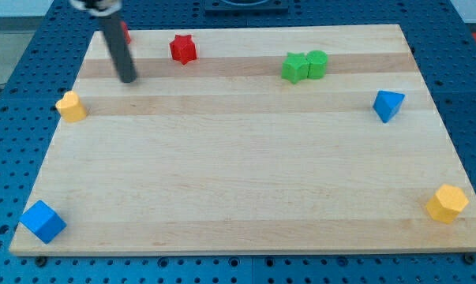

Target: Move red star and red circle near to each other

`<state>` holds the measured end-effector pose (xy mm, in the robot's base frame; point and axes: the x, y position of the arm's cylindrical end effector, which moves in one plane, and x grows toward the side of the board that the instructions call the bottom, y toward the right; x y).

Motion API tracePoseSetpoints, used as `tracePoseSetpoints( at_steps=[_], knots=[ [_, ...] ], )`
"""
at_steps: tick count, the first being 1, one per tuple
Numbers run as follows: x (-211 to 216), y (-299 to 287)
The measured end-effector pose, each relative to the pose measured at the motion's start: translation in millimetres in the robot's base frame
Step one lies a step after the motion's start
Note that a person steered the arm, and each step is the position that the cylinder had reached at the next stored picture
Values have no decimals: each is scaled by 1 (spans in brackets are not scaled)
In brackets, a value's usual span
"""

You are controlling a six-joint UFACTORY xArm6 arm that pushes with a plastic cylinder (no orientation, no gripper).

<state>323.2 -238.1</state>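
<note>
The red star (pixel 183 49) lies near the view's top, left of centre, on the wooden board (pixel 238 173). The red circle (pixel 125 32) is at the top left, mostly hidden behind my rod; only a red sliver shows. My tip (pixel 128 80) rests on the board below the red circle and to the lower left of the red star, touching neither as far as I can see.
A green star (pixel 295 67) and a green round block (pixel 317 63) sit together at top right. A blue triangle (pixel 387 104) is at the right, a yellow hexagon (pixel 447 203) at bottom right, a yellow block (pixel 71 106) at left, a blue cube (pixel 43 221) at bottom left.
</note>
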Motion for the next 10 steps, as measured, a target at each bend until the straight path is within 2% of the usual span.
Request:
tracePoseSetpoints(
  at_steps=[1,2,3,5,6,8,10],
  knots=[
    [-23,-66],
    [-27,-67],
    [-78,-67],
    [-131,-67],
    [-132,-66],
    [-130,-17],
    [-124,-6]
  ],
)
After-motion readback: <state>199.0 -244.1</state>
